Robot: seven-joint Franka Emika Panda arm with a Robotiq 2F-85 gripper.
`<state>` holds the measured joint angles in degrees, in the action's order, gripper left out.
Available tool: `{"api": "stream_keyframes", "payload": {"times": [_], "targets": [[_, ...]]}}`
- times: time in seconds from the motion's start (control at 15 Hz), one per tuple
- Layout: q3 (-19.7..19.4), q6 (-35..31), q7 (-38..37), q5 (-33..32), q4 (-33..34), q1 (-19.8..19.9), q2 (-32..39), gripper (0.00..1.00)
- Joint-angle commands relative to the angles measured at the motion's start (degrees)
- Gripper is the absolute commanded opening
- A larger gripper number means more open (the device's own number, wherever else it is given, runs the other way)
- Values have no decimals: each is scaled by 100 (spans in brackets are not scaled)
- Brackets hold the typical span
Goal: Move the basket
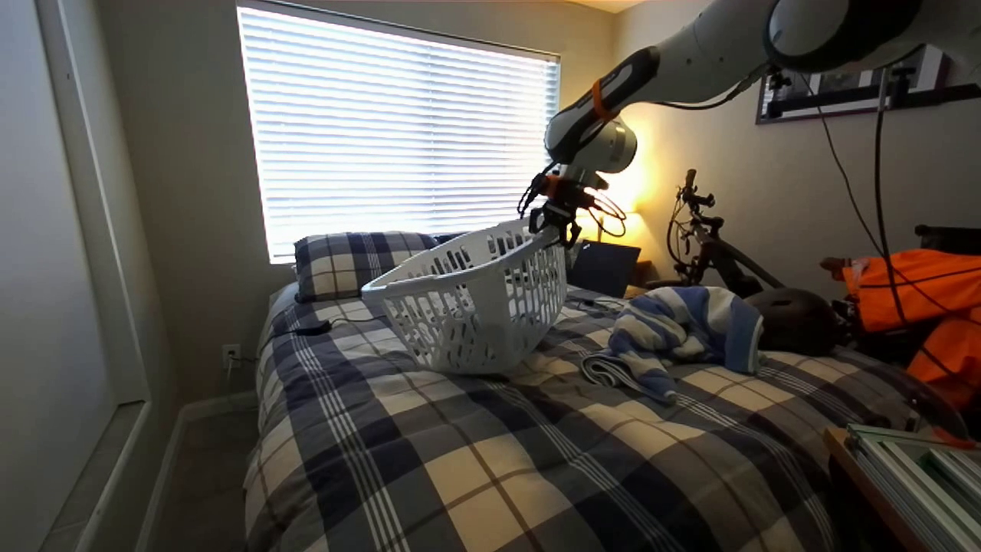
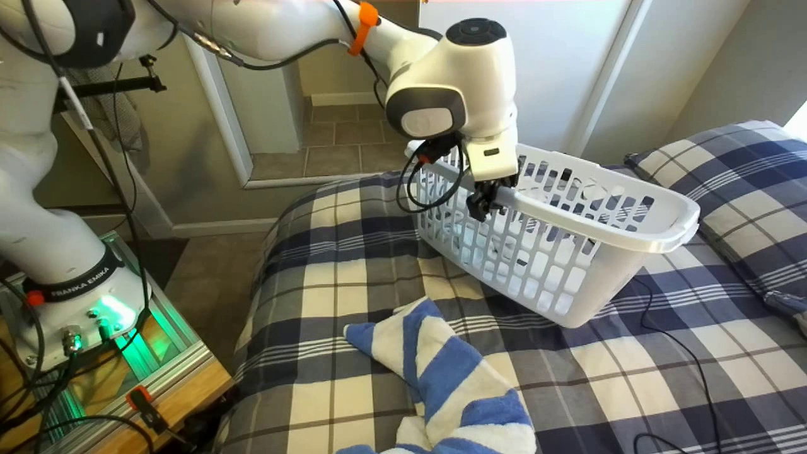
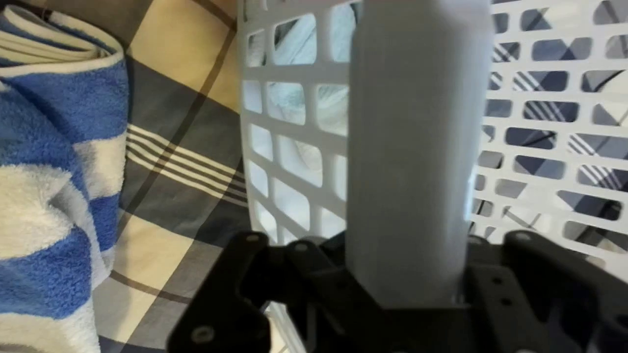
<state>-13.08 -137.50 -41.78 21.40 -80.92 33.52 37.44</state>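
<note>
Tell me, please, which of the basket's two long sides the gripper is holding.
The long side nearer the towel: the gripper straddles its rim, while the opposite long side has no gripper on it.

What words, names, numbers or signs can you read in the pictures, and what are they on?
"FRANKA EMIKA": on the black band at the foot of the robot arm, in an exterior view.
Too small to read: the pale mark on the dark panel beyond the basket, in an exterior view.
Too faint to read: the marks on the round black cap on top of the arm, in an exterior view.
I can read nothing else.
</note>
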Motion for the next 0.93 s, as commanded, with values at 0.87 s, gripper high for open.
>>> {"api": "stream_keyframes", "payload": {"times": [0.87], "targets": [[-510, -786, -551, 105, -2466, -1025, -1345, 2]]}}
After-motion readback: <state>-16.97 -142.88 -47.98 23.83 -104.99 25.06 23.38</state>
